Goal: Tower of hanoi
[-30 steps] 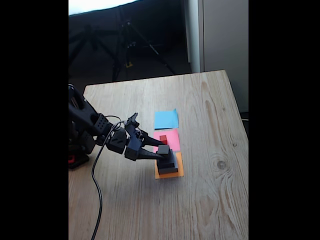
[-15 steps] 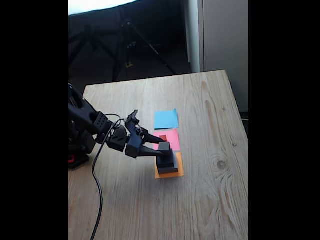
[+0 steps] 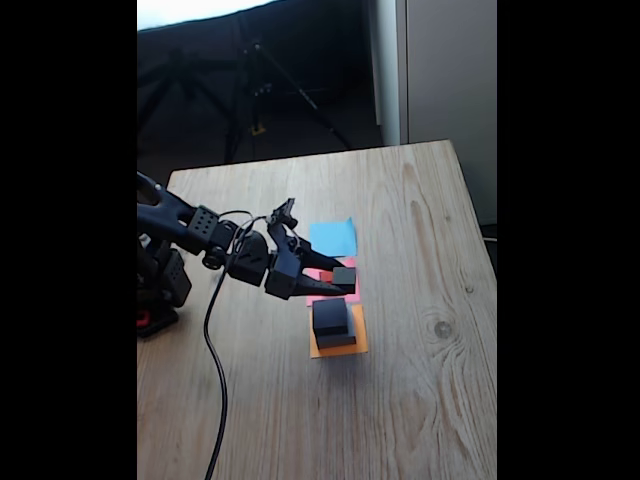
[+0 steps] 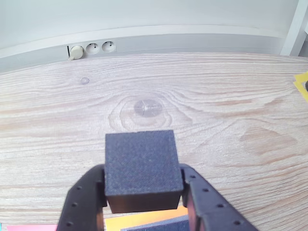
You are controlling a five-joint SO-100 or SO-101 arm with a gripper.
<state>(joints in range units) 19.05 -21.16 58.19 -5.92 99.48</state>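
Small black cube is clamped between the gripper jaws, held mid-frame over the pink paper in the fixed view. Medium black block and grey block are left stacked on the orange paper just below. Red cube is mostly hidden. Judged early-stage: most moves remain.

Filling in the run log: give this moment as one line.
gripper: shut on small black cube | cube: lifted off stack | stack: on orange paper | red cube: not discernible

light: bright daylight | glare: window top-left overexposed | fixed view: soft, black side bars | wrist view: sharp
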